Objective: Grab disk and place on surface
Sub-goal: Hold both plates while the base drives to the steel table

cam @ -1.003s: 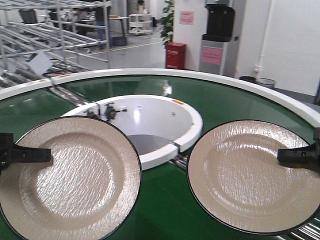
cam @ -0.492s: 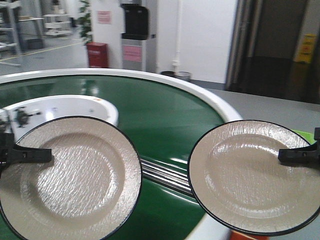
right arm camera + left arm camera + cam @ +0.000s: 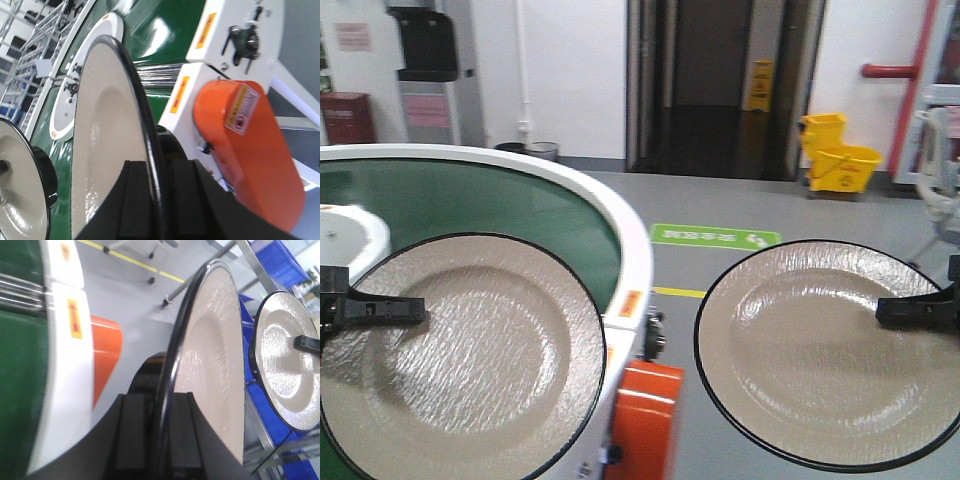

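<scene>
Two rims are clamped tight: your left gripper (image 3: 415, 310) pinches the left disk (image 3: 470, 390), your right gripper (image 3: 885, 308) the right disk (image 3: 800, 370). Only the wrist views show each rim wedged between jaws. Beige, streaked, black-edged, both hang aloft, the left seemingly over the conveyor (image 3: 470, 200).

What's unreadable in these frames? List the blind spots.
Placement surface: not in front view, which shows conveyor and floor.
Left disk: lower rim cut by front view's bottom edge; right disk clipped at right edge.
Left gripper, right gripper: bodies run off the frame sides, front view.
Orange cover label: too small to read, right wrist view.
</scene>
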{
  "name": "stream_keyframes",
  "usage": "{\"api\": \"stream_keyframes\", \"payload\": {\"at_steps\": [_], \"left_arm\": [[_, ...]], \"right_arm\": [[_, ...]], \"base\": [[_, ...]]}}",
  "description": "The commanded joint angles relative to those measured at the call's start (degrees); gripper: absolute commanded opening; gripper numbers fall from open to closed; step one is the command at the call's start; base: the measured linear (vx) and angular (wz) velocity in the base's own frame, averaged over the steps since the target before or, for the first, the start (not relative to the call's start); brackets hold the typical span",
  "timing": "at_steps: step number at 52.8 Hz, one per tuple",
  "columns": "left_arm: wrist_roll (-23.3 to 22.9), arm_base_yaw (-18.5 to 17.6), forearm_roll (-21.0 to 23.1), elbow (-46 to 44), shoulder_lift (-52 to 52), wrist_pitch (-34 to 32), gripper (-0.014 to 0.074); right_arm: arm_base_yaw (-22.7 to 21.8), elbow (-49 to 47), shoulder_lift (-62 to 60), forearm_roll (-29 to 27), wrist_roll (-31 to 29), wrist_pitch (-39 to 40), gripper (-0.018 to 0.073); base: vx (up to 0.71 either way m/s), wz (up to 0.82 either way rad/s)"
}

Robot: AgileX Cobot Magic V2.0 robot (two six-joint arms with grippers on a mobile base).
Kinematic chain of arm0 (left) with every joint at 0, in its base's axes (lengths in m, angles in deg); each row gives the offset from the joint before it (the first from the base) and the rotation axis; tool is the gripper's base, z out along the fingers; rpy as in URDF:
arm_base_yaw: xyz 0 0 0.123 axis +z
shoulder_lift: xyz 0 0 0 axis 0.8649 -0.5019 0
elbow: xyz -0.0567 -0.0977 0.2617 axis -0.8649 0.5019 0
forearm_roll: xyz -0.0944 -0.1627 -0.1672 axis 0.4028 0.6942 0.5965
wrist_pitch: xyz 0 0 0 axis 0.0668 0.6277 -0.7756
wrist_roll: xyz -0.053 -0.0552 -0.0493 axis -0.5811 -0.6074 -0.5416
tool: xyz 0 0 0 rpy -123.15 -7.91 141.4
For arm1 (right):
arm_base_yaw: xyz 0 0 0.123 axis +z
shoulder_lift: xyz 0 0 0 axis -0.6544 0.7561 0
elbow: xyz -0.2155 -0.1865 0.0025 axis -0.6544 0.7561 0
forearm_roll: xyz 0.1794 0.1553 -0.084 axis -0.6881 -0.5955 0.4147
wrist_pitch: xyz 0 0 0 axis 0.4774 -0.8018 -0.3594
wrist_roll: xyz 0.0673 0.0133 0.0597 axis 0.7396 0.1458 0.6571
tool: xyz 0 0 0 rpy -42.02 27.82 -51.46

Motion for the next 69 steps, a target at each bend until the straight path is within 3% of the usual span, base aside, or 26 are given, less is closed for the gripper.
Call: {"api": "stream_keyframes", "payload": {"at_steps": [1, 34, 69], "left_arm": [[-0.86, -0.06, 7.80, -1.90, 2.48, 1.16, -0.0008], [-0.86, -0.06, 7.80, -1.90, 2.54, 1.39, -0.0008], [-0.86, -0.06, 7.79, -1.90, 2.48, 1.31, -0.0008]], "right_arm": [[-0.18, -1.76, -2.45, -7.32, 0.03, -1.67, -0.0009], [-0.18, -1.76, -2.45, -7.37, 0.03, -1.67, -0.0009], [-0.18, -1.76, -2.52, -7.32, 0.03, -2.45, -0.0009]], "base": [[-0.12, -0.49], [-0.03, -0.52], [0.19, -0.63]]}}
